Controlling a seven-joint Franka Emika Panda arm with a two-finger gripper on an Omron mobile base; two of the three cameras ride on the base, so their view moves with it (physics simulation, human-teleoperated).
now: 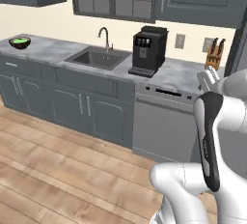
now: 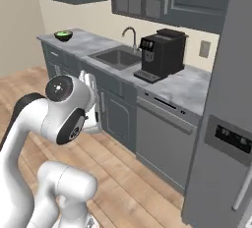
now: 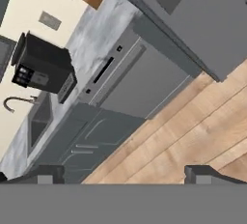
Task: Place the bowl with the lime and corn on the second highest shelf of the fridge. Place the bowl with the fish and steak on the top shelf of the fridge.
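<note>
A dark bowl (image 1: 19, 42) with a bright light-green piece in it, the lime, stands at the far left end of the counter; the bowl (image 2: 63, 36) is too small to make out the corn. My gripper (image 3: 124, 174) hangs over the wooden floor in front of the dishwasher (image 3: 135, 80), far from the bowl. Its fingertips (image 3: 46, 174) stand wide apart with nothing between them, so it is open. The grey fridge (image 2: 231, 124) on the right has its door shut, so its shelves are hidden. The bowl with fish and steak is out of view.
Along the grey counter (image 1: 183, 73) are a sink (image 1: 96, 56) with a faucet, a black coffee machine (image 1: 149, 50) and a knife block (image 1: 213, 56). Grey cabinets (image 1: 72, 102) run below, a dishwasher (image 1: 164, 126) beside them. Wooden floor (image 1: 58, 170) spreads in front.
</note>
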